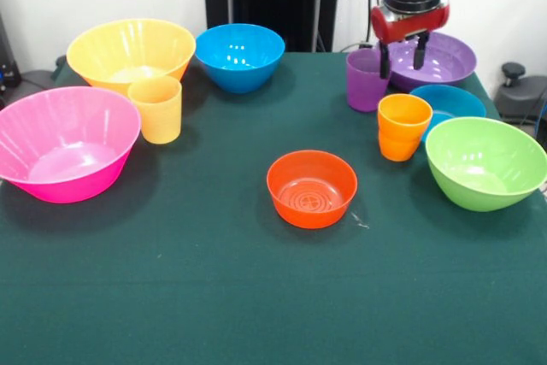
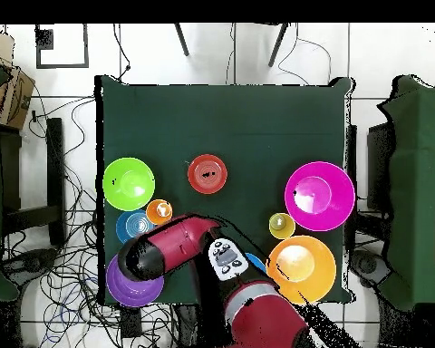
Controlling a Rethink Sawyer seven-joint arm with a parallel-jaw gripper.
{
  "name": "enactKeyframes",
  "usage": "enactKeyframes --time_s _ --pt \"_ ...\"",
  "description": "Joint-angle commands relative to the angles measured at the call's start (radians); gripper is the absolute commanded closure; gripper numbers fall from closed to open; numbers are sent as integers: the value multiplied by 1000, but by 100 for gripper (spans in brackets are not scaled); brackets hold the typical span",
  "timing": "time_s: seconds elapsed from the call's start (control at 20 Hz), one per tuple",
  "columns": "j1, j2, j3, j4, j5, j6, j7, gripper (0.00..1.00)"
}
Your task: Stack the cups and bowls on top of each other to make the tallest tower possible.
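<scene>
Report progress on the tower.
Done: nothing stacked; the small red-orange bowl sits alone mid-table and the orange cup stands apart from it. In hand: nothing; the gripper hangs open and empty over the purple cup and wide purple bowl. Left: all stacking.

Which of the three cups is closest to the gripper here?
The purple cup: the gripper hangs just beside it, while the orange cup sits nearer the camera and the yellow-orange cup stands across the table.
</scene>
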Motion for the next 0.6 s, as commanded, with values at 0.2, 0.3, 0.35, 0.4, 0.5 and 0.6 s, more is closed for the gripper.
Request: enactKeyframes --time_s 0.2,0.3,0.35,0.4,0.5,0.6 --pt "-9 32 16 -5 80 -10 112 0" --pt "-19 25 25 9 88 -19 108 0" --pt "-24 21 32 7 95 -12 102 0" --pt "-29 16 37 9 102 -7 97 0" --pt "-35 20 49 4 117 -2 92 0" --pt "-35 6 56 -3 133 18 85 0"
